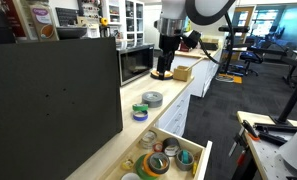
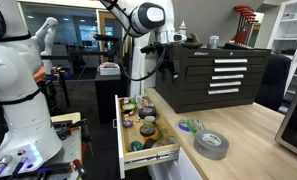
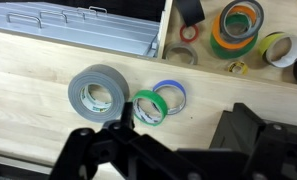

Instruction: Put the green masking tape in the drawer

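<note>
The green masking tape (image 3: 148, 106) lies flat on the wooden counter. It overlaps a blue tape roll (image 3: 174, 93) and sits beside a large grey duct tape roll (image 3: 96, 92). It also shows in both exterior views (image 1: 140, 108) (image 2: 188, 125). The drawer (image 1: 193, 158) (image 2: 128, 150) stands open and holds several tape rolls; in the wrist view its edge (image 3: 166, 30) is at the top right. My gripper (image 3: 173, 140) is open and empty, high above the counter and apart from the tapes. It also shows in both exterior views (image 1: 164, 70) (image 2: 168, 65).
A microwave (image 1: 136, 62) stands on the counter behind the gripper. A large black panel (image 1: 48, 100) runs along the counter's side. A black tool chest (image 2: 213, 75) stands on the counter. Grey drawer fronts show at the top of the wrist view.
</note>
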`<move>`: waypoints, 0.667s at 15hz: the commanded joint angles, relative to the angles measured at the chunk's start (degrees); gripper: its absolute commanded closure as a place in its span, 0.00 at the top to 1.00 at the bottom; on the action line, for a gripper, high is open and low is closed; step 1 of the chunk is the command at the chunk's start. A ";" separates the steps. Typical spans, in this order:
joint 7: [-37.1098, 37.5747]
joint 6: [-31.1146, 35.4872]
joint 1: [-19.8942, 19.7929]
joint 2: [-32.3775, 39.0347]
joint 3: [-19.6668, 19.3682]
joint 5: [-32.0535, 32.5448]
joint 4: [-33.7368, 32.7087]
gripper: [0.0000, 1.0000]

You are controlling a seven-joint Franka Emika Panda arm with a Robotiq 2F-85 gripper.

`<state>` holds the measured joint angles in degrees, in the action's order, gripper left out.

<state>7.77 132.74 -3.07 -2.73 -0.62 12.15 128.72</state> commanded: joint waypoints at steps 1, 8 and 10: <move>-0.04 -0.10 0.34 0.07 -0.32 -0.02 -0.05 1.00; -3.51 2.14 0.36 0.80 -0.49 0.06 1.24 1.00; -3.45 3.02 -0.09 2.79 -0.91 0.91 0.16 1.00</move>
<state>5.70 132.98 -2.96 -2.06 -0.60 12.16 129.20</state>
